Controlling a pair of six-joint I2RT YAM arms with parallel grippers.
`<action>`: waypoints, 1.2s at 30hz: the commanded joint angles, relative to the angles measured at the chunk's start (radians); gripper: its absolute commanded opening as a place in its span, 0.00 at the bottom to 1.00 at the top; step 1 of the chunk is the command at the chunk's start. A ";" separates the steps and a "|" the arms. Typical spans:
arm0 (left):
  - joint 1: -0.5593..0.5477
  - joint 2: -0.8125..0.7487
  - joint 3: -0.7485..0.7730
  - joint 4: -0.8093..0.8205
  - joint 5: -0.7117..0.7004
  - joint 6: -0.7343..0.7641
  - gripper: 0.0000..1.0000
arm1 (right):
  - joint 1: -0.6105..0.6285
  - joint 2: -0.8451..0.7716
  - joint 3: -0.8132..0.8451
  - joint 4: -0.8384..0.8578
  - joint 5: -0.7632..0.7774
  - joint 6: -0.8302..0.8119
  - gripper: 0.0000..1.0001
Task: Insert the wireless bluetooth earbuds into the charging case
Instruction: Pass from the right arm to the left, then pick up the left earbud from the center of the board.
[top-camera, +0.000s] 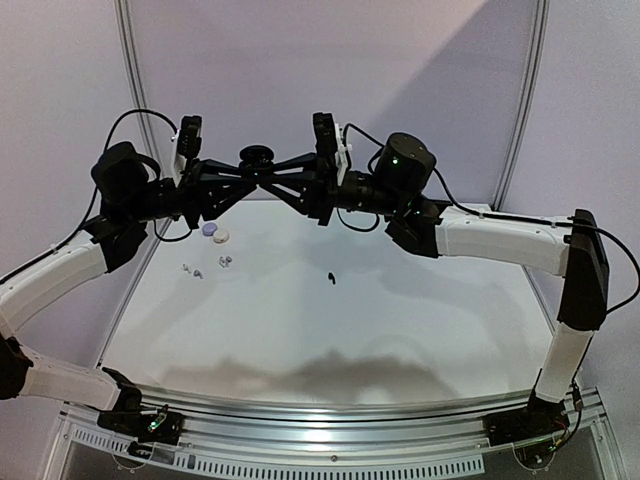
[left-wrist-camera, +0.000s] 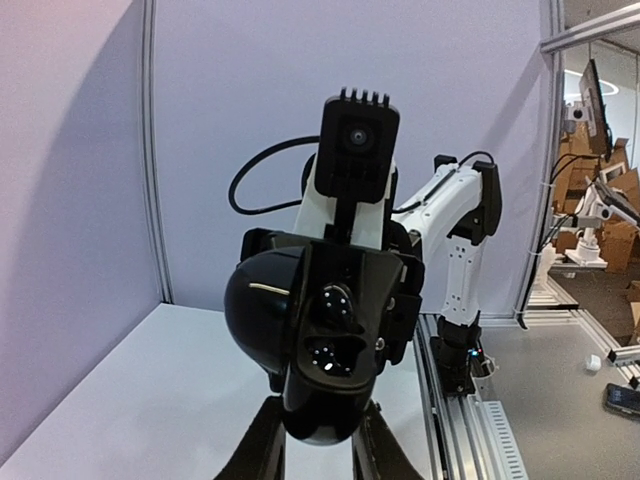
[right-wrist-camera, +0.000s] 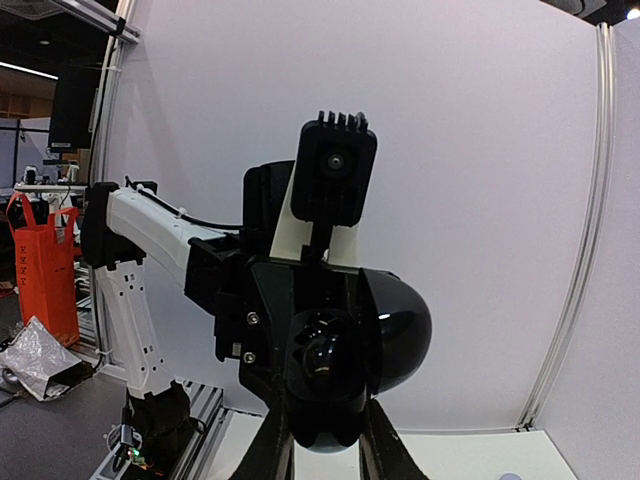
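A glossy black charging case (top-camera: 258, 155) hangs open high above the back of the table, between both arms. In the left wrist view the case (left-wrist-camera: 330, 340) shows two sockets, its domed lid swung to the left, and my left gripper (left-wrist-camera: 318, 440) is part open around its lower end. From the right wrist view the case (right-wrist-camera: 330, 370) sits between the fingers of my right gripper (right-wrist-camera: 322, 445), which is shut on it. Whether a bud lies in a socket I cannot tell. One black earbud (top-camera: 329, 277) lies mid-table; pale earbuds (top-camera: 188, 269) (top-camera: 224, 261) lie at the left.
A lavender puck (top-camera: 209, 230) and a white puck (top-camera: 221, 237) sit side by side at the back left of the table (top-camera: 400, 330). The two arms meet nose to nose over the back edge, before the pale wall.
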 joint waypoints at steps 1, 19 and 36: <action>-0.012 -0.015 -0.013 0.028 0.033 0.030 0.20 | 0.004 0.008 0.021 -0.022 0.009 -0.005 0.00; -0.014 -0.020 -0.022 0.036 0.021 0.015 0.14 | 0.006 0.019 0.028 -0.040 0.014 -0.013 0.00; 0.021 -0.109 -0.087 -0.040 -0.276 0.032 0.00 | -0.046 -0.004 0.066 -0.539 0.422 0.127 0.64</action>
